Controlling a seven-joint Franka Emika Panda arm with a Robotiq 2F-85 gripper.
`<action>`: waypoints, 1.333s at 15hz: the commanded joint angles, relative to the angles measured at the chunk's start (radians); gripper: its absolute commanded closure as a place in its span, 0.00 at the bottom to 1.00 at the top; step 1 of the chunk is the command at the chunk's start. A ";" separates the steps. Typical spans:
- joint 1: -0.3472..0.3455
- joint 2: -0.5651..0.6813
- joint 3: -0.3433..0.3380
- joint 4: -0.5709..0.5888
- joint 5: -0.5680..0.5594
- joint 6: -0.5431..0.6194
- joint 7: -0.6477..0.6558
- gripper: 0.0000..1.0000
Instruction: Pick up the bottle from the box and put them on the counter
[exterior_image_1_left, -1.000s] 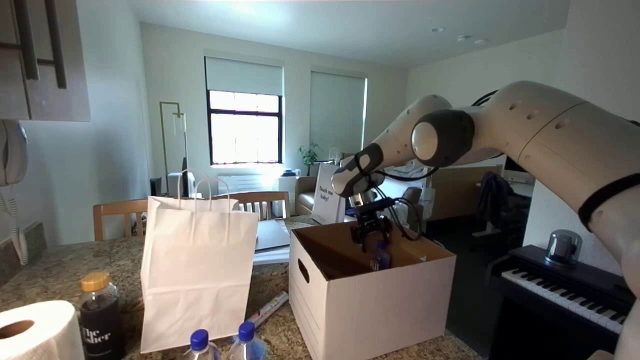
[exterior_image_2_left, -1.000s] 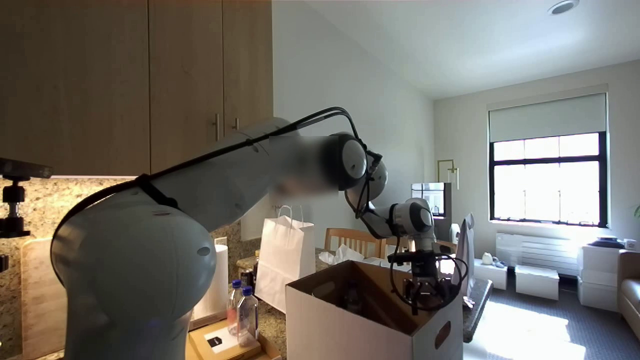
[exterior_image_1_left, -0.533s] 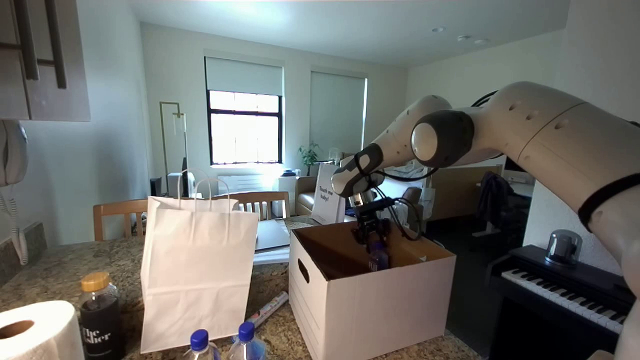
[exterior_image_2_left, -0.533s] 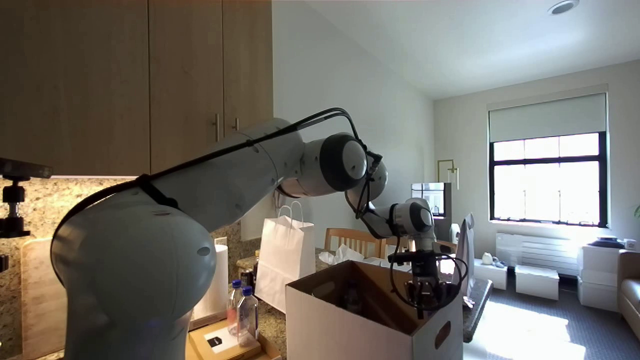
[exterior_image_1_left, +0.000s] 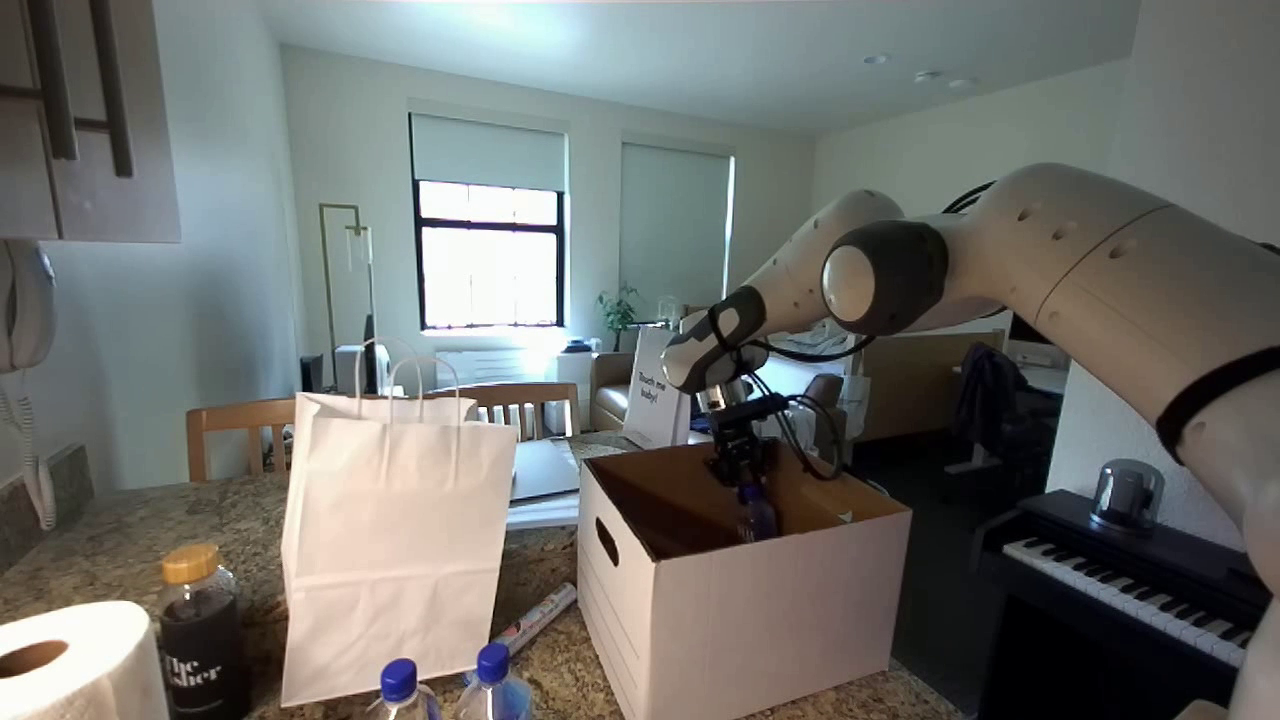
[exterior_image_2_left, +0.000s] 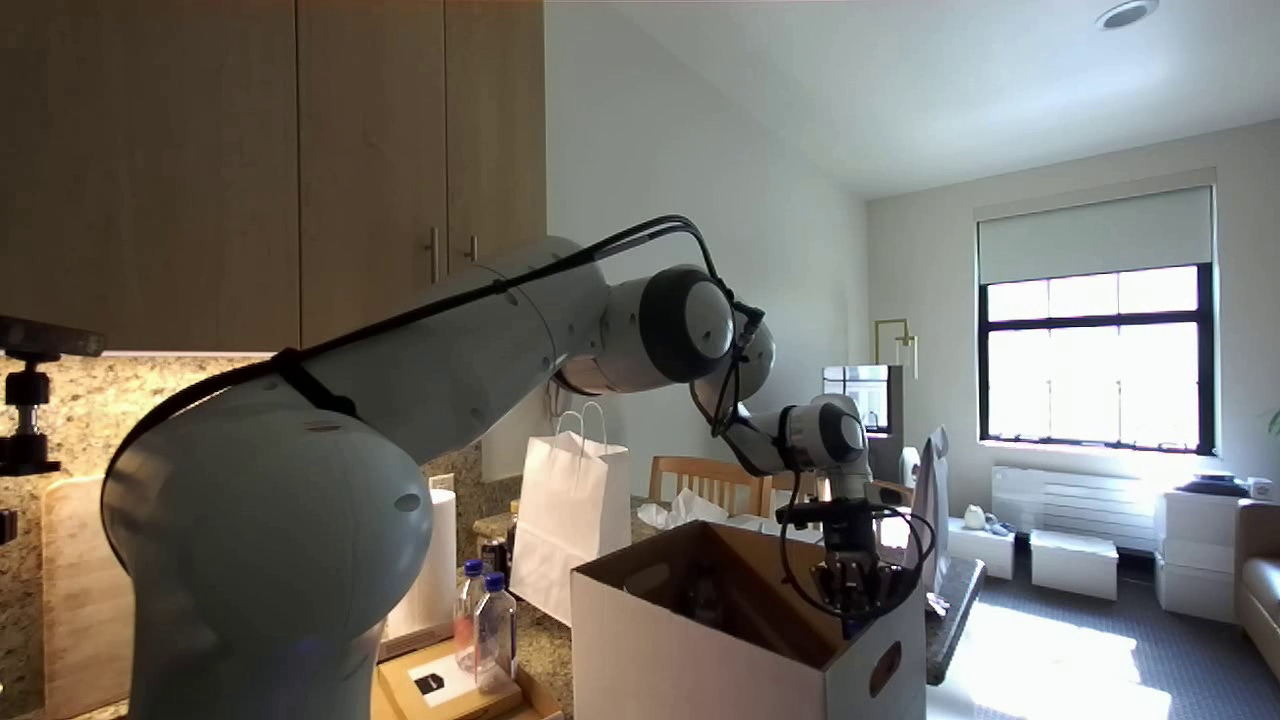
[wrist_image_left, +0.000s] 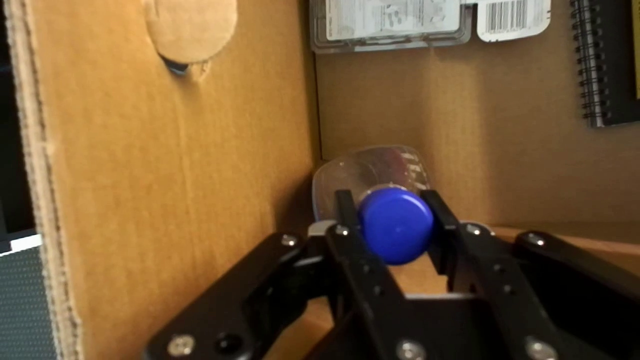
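My gripper (wrist_image_left: 390, 212) reaches down inside the box and is shut on the blue cap (wrist_image_left: 397, 227) of a bottle, one finger pressed to each side. Below the cap, the clear bottle (wrist_image_left: 367, 167) leans close to the box's brown inner wall (wrist_image_left: 240, 130). An exterior view shows that bottle (exterior_image_1_left: 759, 517) under the gripper (exterior_image_1_left: 745, 480), its lower part hidden by the white box (exterior_image_1_left: 775, 620). Two similar bottles (exterior_image_1_left: 400, 690) (exterior_image_2_left: 494, 630) with blue caps stand outside the box. The speckled counter (exterior_image_1_left: 130, 520) extends under the box and to its side.
A white paper bag (exterior_image_1_left: 400, 560) stands beside the box. Nearby are a dark lidded jar (exterior_image_1_left: 203, 640), a paper roll (exterior_image_1_left: 95, 665) and a printed tube (exterior_image_1_left: 537, 618). Inside the box lie a clear package (wrist_image_left: 395, 20) and a spiral notebook (wrist_image_left: 612, 65).
The gripper's fingers have come together from wide open onto the blue cap. The bottle's top has shifted slightly to the left in an exterior view. The arm has barely moved.
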 joint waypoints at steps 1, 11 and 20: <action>0.005 -0.009 -0.007 0.017 0.003 -0.021 0.027 0.86; 0.010 -0.129 0.004 -0.017 0.017 -0.107 0.035 0.86; 0.068 -0.431 -0.007 -0.193 -0.057 -0.081 0.063 0.86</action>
